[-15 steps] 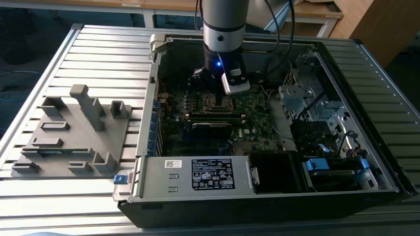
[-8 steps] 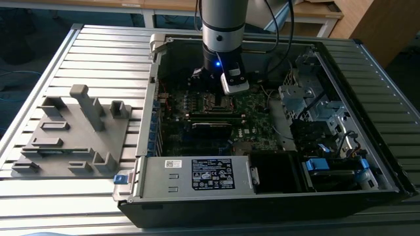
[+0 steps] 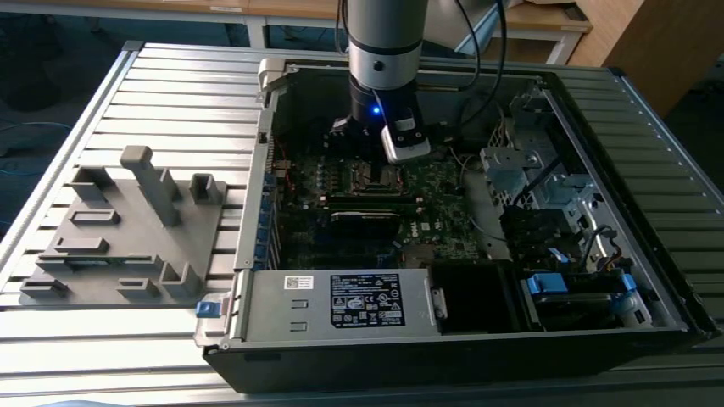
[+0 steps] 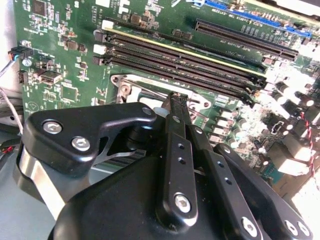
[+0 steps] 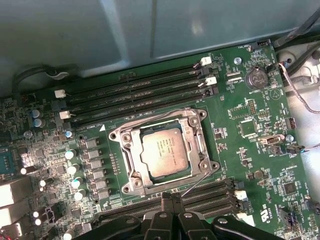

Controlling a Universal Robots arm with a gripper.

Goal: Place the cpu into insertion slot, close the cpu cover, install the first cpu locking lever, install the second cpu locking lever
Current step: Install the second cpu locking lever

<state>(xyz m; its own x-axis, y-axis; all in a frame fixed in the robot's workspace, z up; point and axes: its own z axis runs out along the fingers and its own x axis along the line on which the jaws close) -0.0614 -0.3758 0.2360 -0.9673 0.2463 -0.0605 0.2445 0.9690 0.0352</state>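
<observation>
CPU was already sitting in the insertion slot when you got to this point, silver top facing up, with the cpu cover closed flat around it so the chip showed through the window. In the first wrist view a thin wire lever stuck out at an angle from the socket's corner toward the gripper, and it looked unlatched. The gripper's fingers were pressed together with nothing between them, tips just beside the socket edge.

Surface-wise, your whole PC case lay on its side on a ribbed metal table, and a grey plastic fixture sat on that table toward the exterior view's left, well apart from the case. Behind it you had wooden desks and dark floor.

View differences: the exterior view gave you the arm coming straight down into the case, with the motherboard under it, but the socket was mostly hidden there. The first wrist view was the one that showed the chip and cover cleanly. The second wrist view mostly gave you the black finger linkage up close, with the long memory slots beyond it and a bit of the socket frame peeking out.
</observation>
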